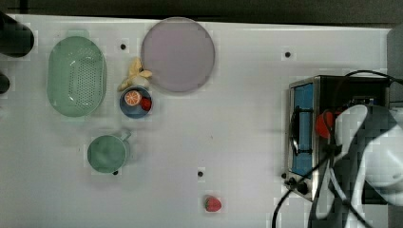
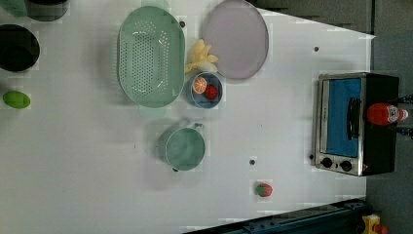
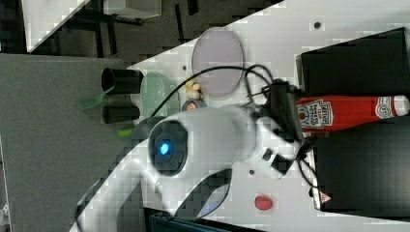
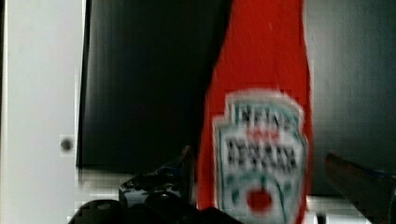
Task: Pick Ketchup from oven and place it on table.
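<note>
Ketchup bottle (image 3: 348, 112) lies on top of black oven (image 2: 358, 124), at right edge of left view. Tool (image 4: 259, 186) spread wide, fingers either side of bottle's label, not yet gripping. Advice: centre bottle between fingers, close firmly on label band, lift straight up, carry to bare desk (image 1: 237, 142).

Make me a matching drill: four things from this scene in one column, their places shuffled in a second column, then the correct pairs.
Things:
1. ketchup
2. orange slice
3. loose strawberry
4. gripper

Places:
A. in the small blue bowl
B. lying alone on the table
C. lying on top of the oven
D. open, one finger either side of the bottle

Pairs: 1-C, 2-A, 3-B, 4-D
</note>
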Available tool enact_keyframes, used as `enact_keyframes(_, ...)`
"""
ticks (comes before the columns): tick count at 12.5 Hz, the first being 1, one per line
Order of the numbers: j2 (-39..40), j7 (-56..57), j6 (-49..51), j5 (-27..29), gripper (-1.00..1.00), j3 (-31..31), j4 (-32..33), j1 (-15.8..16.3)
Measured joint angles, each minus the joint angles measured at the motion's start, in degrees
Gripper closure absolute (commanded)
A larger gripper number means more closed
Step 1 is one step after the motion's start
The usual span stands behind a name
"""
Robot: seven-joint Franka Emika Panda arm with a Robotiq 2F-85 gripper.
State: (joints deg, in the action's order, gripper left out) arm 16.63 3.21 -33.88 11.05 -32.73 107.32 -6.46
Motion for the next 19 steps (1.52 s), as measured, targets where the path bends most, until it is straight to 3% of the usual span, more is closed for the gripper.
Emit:
enact_keyframes(5, 4.3, 0.0, -0.6, 3.5, -1.00, 0.1, -0.4, -1.3)
enact_keyframes(6, 4.5, 0.0, -0.4, 3.3, -0.92, 0.2, -0.9, -1.9)
enact_keyframes(9, 4.5, 0.0, -1.0, 3.2, -0.27, -0.6, -0.7, -2.1)
enact_keyframes(14, 4.6, 0.0, -1.2, 3.7, -0.27, -1.6, -2.0, -1.0)
enact_keyframes(16, 4.4, 0.0, 0.1, 1.1, -0.27, -1.2, -2.7, -1.3)
enact_keyframes(19, 4.2, 0.9, 6.6, -0.1, -0.27, -0.7, -7.9, -0.6)
